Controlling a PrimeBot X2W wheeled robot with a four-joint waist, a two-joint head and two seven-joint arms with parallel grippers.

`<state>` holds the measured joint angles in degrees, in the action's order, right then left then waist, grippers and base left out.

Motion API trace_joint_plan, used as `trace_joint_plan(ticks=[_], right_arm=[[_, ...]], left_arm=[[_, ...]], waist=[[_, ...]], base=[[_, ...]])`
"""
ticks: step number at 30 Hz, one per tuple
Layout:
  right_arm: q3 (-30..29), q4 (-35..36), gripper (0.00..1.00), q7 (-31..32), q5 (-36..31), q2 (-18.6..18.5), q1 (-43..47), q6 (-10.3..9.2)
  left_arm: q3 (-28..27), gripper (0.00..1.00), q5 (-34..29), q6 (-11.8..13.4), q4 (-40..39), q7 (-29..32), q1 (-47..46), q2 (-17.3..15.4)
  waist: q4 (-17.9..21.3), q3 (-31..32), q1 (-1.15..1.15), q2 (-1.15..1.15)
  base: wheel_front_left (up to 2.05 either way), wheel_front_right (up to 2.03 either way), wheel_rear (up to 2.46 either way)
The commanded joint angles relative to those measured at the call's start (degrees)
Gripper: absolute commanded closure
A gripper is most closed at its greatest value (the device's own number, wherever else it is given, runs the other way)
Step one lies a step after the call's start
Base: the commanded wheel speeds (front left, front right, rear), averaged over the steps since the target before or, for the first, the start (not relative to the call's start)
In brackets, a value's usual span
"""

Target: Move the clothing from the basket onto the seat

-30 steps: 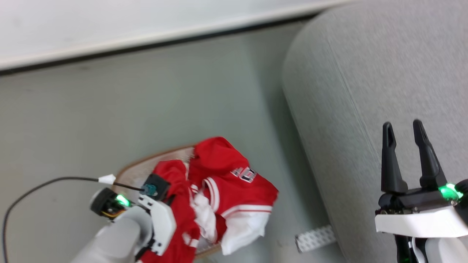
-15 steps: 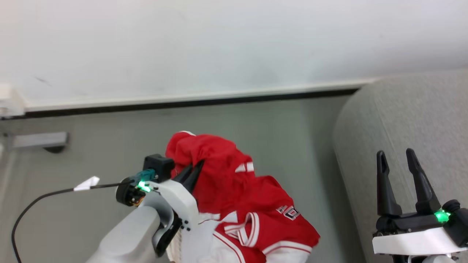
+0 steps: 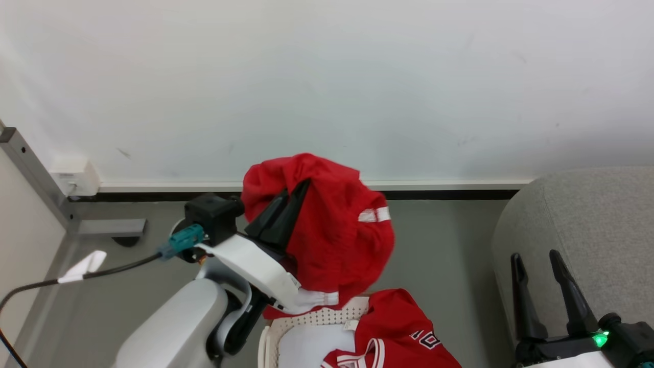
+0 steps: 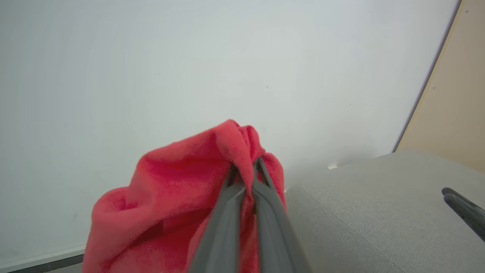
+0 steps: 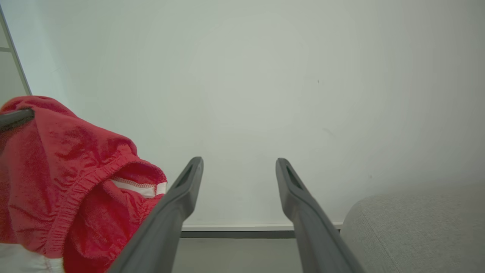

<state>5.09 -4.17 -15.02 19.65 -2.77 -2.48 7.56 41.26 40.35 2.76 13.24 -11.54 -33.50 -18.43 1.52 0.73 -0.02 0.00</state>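
**Caught mid-transfer**

The left pincer (image 3: 295, 191) was clamped on a fold of a red jersey (image 3: 337, 235), which draped over its fingers and hung below them, seemingly high enough to clear the basket (image 3: 311, 320) underneath. A second jersey (image 3: 403, 327) lay in that basket. The right pincer (image 3: 535, 255) stood empty with fingers apart, the seat (image 3: 587, 214) just beyond and beside it, probably kept out of the carrying path.

The jersey (image 3: 332, 225) is red with a white band, the second jersey (image 3: 403, 319) red with red-and-white striped trim and dark white-edged lettering, the basket (image 3: 319, 319) white, the seat (image 3: 587, 220) light grey, the floor (image 3: 439, 255) grey-green and the wall (image 3: 327, 76) white.
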Motion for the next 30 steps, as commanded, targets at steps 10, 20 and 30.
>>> trace_joint_plan(ticks=[10,20,30], right_arm=[[3.39,-0.21,0.0,-0.12,0.07,-0.11,0.82,-0.13],[8.21,-1.91,0.0,-0.12,-0.04,-0.31,-0.52,-0.13],[22.71,-2.88,0.0,-0.11,6.14,-4.73,-3.48,-0.14]], left_arm=[[-2.53,1.0,1.61,5.39,-14.32,4.79,2.98,-4.38],[-2.82,1.0,2.36,5.46,-12.66,3.95,3.85,-4.53],[-2.64,1.0,2.87,4.64,-9.99,3.47,2.62,-3.52]], waist=[[-0.51,0.89,0.02,0.0],[0.39,0.36,0.02,0.0],[0.93,0.81,0.02,0.0]], base=[[0.0,0.0,0.0],[0.0,0.0,0.0],[0.0,0.0,0.0]])
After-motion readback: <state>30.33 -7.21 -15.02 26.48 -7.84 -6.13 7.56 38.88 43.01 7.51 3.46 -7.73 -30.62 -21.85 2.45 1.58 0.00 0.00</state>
